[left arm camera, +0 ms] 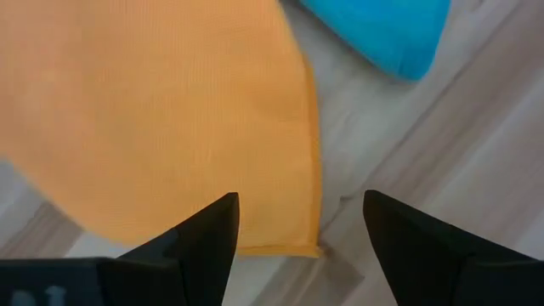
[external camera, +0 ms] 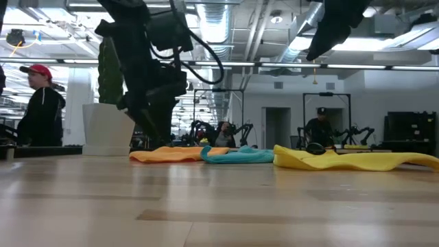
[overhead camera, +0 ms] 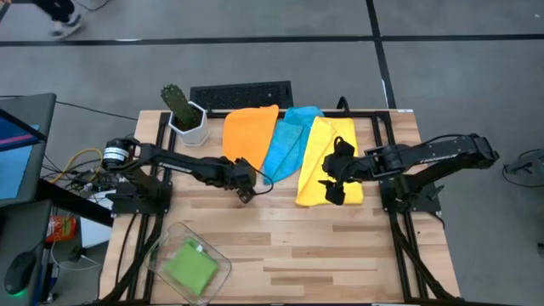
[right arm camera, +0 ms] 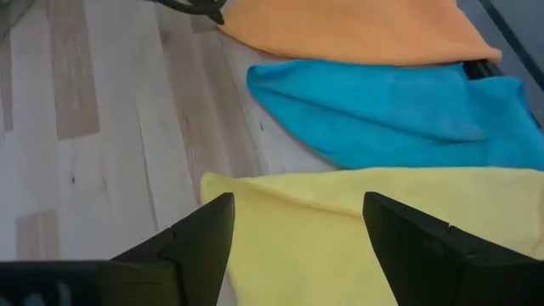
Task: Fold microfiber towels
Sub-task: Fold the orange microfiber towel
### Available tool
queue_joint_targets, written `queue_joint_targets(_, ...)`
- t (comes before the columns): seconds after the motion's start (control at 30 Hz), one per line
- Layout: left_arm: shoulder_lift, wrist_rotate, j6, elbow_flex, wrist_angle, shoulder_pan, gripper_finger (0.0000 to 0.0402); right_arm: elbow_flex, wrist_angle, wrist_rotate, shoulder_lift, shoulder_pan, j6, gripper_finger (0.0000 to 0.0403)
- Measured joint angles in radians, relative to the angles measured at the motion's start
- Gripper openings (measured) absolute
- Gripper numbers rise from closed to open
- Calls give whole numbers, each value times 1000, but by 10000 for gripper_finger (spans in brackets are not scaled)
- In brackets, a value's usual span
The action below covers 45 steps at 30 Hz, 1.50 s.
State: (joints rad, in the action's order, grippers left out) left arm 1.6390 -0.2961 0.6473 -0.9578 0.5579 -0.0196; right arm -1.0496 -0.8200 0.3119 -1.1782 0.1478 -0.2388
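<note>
High view: we find the soft, floppy orange microfiber towel at twelve o'clock; left gripper spread wide above its near corner. Right gripper wide over the limp yellow towel.

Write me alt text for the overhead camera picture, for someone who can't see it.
Seen from above, three towels lie fanned on a wooden table: orange towel, light blue towel, yellow towel. The left gripper hovers, fingers open, at the orange towel's near corner; the right gripper, also open, is over the yellow one. A folded green towel sits in a clear bin; a cactus stands behind.
</note>
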Motion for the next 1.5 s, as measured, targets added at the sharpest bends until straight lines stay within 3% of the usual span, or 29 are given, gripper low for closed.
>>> queue_joint_targets(0.5,-7,60,-49,174,-92,-2,232,0,8,1,0,-57,-100,285)
queue_joint_targets(0.6,-10,106,-59,212,-131,-16,175,0,28,1,0,-60,-104,285)
queue_joint_targets(0.73,-10,94,-97,223,-150,-26,55,0,51,1,0,-60,-104,285)
queue_joint_targets(0.8,-10,111,-112,220,-163,-38,15,0,53,1,0,-60,-104,285)
queue_joint_targets(0.97,-30,186,-69,125,-46,-41,1,0,93,1,0,-70,-96,285)
queue_joint_targets(1.1,-110,204,-45,-26,113,-24,0,17,214,1,-6,-97,-8,285)
queue_joint_targets(1.27,-199,86,-71,-190,275,-4,0,66,383,-43,-7,-154,80,285)
queue_joint_targets(1.4,-210,20,-193,-159,278,6,4,67,398,-112,-7,-196,90,285)
queue_joint_targets(1.5,-206,69,-239,-93,190,-10,27,68,395,-131,-7,-209,91,285)
